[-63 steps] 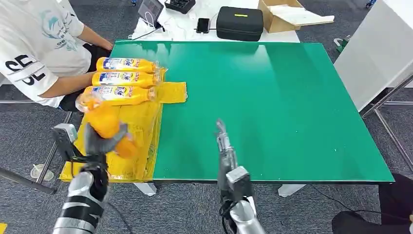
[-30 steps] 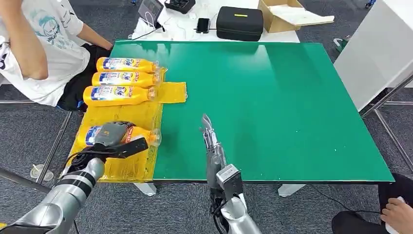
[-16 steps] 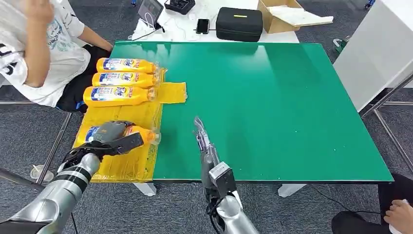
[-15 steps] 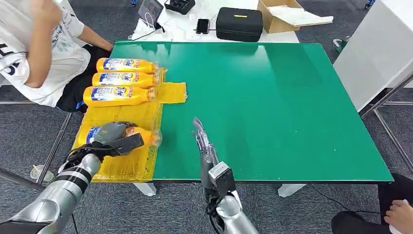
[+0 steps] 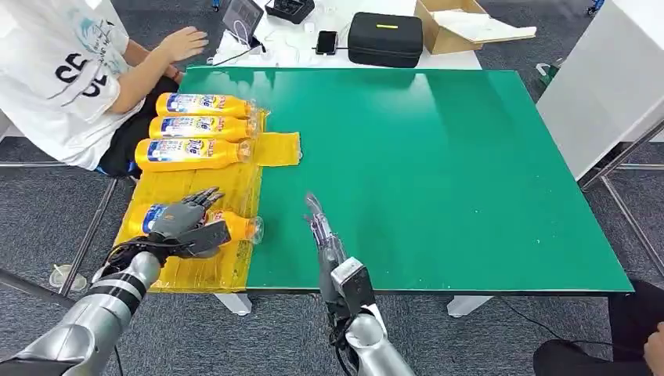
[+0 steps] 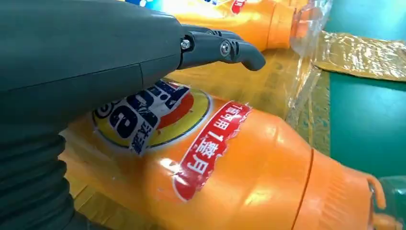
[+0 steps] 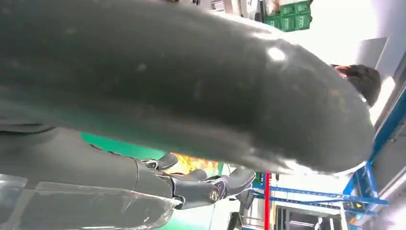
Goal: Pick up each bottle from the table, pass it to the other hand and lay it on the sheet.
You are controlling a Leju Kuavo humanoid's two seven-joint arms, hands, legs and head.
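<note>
The fourth orange bottle (image 5: 237, 226) lies on its side on the near part of the yellow sheet (image 5: 205, 185), cap toward the green table. My left hand (image 5: 188, 223) hovers over its labelled body with fingers spread and lifted off it. The left wrist view shows the bottle (image 6: 249, 172) close under the hand (image 6: 91, 62), with the fingers (image 6: 221, 48) raised clear. Three more orange bottles (image 5: 202, 104) (image 5: 205, 126) (image 5: 192, 153) lie side by side at the sheet's far end. My right hand (image 5: 319, 229) stretches out flat and empty above the green table (image 5: 438, 157), near its front edge.
A person in a white shirt (image 5: 63, 70) sits at the far left, one hand (image 5: 184, 39) by the table's far left corner. A black case (image 5: 385, 37), a cardboard box (image 5: 462, 23) and a phone (image 5: 326, 40) lie beyond the table. A white panel (image 5: 611, 78) stands to the right.
My left hand brought the upright bottle down, laid it on the sheet and has now spread its fingers off it. The right hand drifted left and back. The person's arm came down toward the table corner.
</note>
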